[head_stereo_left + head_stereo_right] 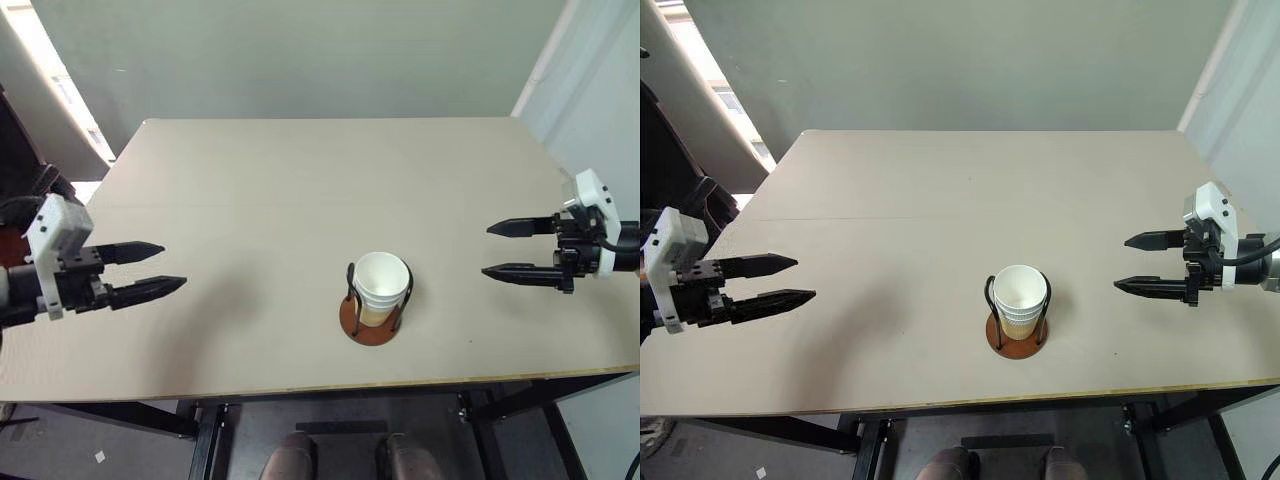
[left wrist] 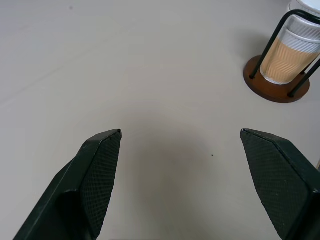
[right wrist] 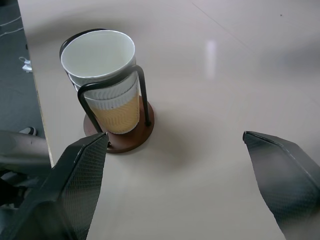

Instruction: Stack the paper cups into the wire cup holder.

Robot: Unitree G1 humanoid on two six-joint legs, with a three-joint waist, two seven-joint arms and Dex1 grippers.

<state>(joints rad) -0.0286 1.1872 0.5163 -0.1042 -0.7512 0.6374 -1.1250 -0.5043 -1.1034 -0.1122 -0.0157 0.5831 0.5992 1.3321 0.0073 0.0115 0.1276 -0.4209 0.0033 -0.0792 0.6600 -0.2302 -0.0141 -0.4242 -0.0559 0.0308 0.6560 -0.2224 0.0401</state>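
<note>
1. Two claws hang over the surface (image 1: 300,190), both spread wide and holding nothing: our left claw (image 1: 160,268) at the left edge, our right claw (image 1: 505,250) at the right edge, each pointing inward toward the middle.
2. Between them, toward the near edge, stands the wire cup holder (image 1: 371,322), with the paper cups (image 1: 381,285) nested upright inside its two black loops. We count at least two stacked rims in the right wrist view; a third we cannot make out for certain.
3. No loose cup lies on the surface, so we judge the stacking done or all but done.
4. The relation that matters: the stack lies to the right of our left claw and to the left of our right claw, slightly nearer than both. Its long axis is vertical, open mouth up.
5. Our right claw is the closer of the two; the left is well apart from the holder.
6. Should any move follow, we judge that it needs a level approach from the side, keeping clear of the wire loops to avoid tipping the stack.
</note>
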